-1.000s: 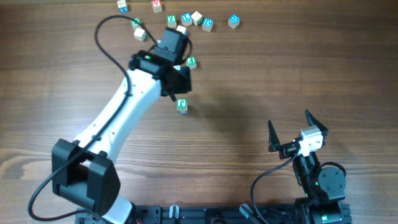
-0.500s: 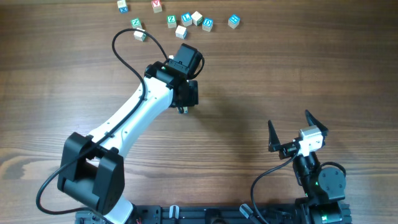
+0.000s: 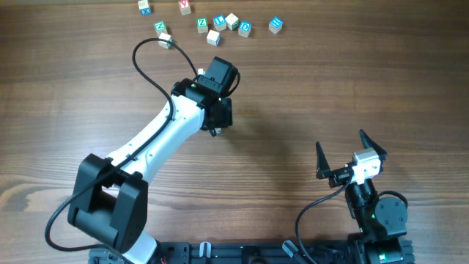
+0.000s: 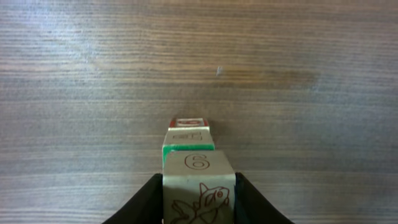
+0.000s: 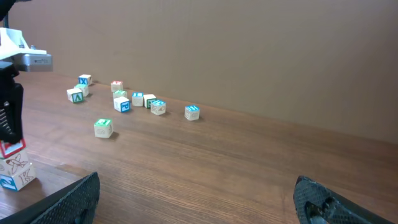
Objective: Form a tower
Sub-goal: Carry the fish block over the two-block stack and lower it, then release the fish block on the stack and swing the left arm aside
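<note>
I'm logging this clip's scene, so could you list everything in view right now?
table: one, brown wood grain, under everything
loose cubes: eleven, pale wood with blue, green or red faces, scattered along the table's far side
tower: one stack, pale cubes with red, green and blue edging, mid-table under the left gripper
backdrop: one, plain tan, behind the table
left gripper: one, black fingers on a white arm, closed on the tower's top cube
right gripper: one, black, open and empty, near right of the table
</note>
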Controlling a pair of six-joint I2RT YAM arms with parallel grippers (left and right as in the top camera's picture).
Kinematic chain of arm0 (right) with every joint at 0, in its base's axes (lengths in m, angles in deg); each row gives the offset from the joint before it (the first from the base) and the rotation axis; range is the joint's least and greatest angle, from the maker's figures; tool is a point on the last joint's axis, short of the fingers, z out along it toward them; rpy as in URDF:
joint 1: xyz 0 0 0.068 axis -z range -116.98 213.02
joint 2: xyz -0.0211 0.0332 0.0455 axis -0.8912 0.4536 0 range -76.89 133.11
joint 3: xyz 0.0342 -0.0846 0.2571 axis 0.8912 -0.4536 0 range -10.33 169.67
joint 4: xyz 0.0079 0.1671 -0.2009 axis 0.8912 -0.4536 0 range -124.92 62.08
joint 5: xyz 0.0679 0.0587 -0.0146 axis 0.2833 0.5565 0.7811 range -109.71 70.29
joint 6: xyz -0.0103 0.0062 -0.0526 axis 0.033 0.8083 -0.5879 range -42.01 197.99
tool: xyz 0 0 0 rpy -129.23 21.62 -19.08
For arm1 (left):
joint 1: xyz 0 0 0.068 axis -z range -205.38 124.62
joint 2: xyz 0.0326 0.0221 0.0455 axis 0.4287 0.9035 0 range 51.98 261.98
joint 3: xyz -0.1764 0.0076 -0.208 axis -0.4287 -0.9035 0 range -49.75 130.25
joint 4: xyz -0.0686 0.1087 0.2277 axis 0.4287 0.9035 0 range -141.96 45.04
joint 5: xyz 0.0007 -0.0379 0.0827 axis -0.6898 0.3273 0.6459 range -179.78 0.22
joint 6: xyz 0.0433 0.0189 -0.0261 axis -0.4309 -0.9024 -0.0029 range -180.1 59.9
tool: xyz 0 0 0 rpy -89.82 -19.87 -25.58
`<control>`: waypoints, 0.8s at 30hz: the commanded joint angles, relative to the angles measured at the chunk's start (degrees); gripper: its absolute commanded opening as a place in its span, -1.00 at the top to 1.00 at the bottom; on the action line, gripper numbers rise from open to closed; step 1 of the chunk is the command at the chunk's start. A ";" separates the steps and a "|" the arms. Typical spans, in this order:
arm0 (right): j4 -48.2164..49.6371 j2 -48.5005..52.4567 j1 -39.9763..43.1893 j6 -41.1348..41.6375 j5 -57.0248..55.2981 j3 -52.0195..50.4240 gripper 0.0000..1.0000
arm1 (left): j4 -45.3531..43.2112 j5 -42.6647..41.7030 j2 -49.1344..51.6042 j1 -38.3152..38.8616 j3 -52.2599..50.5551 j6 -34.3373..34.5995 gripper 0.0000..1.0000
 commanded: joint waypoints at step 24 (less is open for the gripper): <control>0.22 -0.39 0.35 0.70 -0.79 -0.07 -0.99 | 0.07 2.29 0.63 0.15 -0.48 0.31 0.23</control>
